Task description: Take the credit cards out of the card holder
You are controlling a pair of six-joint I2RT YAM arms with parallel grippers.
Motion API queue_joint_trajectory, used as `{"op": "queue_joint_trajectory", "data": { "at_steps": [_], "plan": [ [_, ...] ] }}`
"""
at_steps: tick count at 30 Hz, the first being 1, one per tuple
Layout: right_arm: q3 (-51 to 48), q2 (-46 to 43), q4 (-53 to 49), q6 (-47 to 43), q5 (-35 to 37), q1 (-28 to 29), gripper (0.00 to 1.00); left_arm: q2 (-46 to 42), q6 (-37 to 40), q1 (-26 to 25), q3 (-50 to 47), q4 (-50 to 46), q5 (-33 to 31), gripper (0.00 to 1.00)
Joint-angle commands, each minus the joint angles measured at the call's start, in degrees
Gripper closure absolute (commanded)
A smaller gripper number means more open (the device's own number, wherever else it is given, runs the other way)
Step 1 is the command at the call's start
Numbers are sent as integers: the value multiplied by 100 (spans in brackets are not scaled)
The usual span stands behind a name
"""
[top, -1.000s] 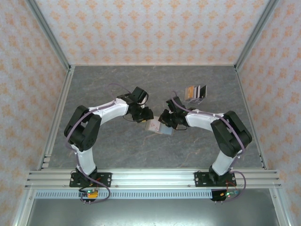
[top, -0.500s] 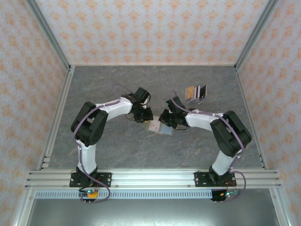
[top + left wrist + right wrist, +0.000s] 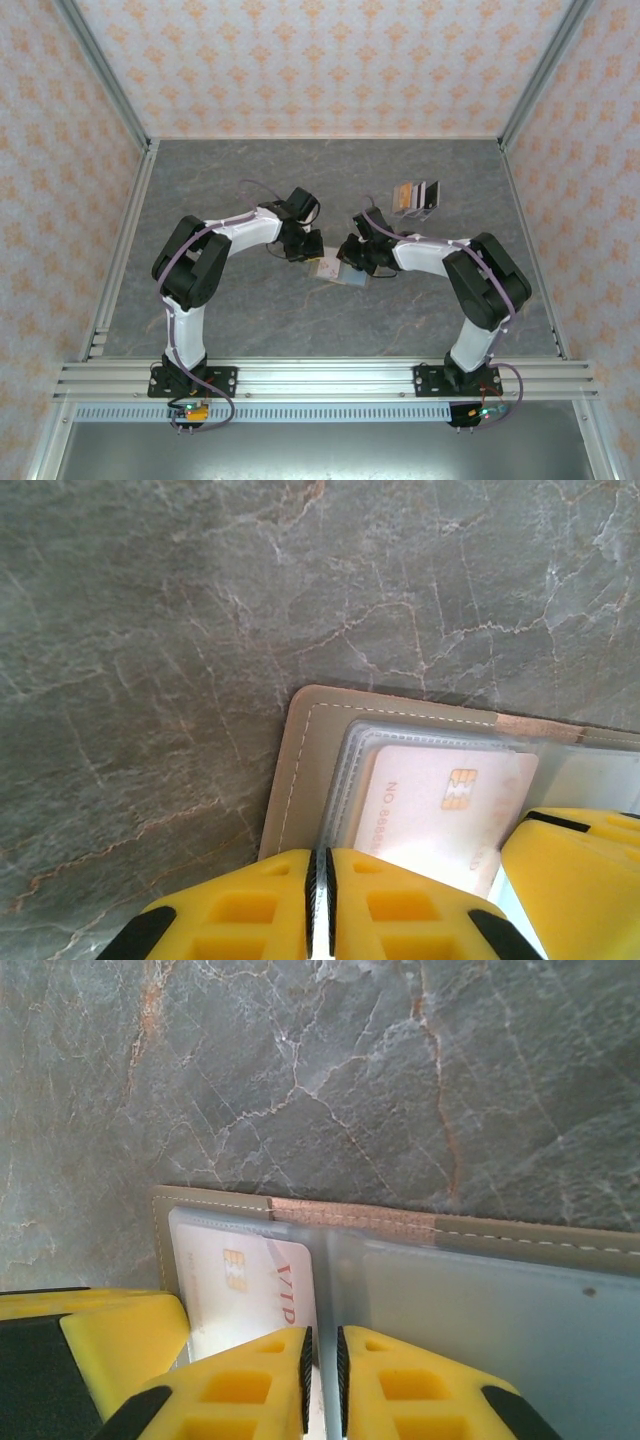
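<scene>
The tan card holder [image 3: 340,272] lies open on the grey table between both grippers. In the left wrist view its tan cover [image 3: 300,770] frames clear sleeves holding a pale pink chip card [image 3: 430,810]. My left gripper [image 3: 320,905] is shut on the sleeve's edge beside that card. In the right wrist view the same card [image 3: 240,1290], printed VIP, sits left of the fold, under the tan edge [image 3: 520,1238]. My right gripper [image 3: 322,1385] is shut on the clear middle leaf. From above, the left gripper [image 3: 314,254] and right gripper [image 3: 350,264] nearly touch.
A clear rack of cards [image 3: 415,197] stands at the back right of the marbled table [image 3: 240,310]. Patterned walls close in the sides and back. The right gripper's yellow finger [image 3: 575,880] crowds the left wrist view.
The left arm has folded tighter, its elbow shifting right and back, while its gripper stays at the holder. The right arm and the holder have barely moved.
</scene>
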Motion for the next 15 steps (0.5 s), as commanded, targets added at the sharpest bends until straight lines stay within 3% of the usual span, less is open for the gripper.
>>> {"op": "queue_joint_trajectory", "data": {
  "at_steps": [1,15],
  "plan": [
    [-107,67,126,-81,10,-34,83,78,-25,-39,-160,-70,-207,87],
    [-159,167,388,-40,-214,-34,83,78,-48,-42,-281,96,57,88]
  ]
}}
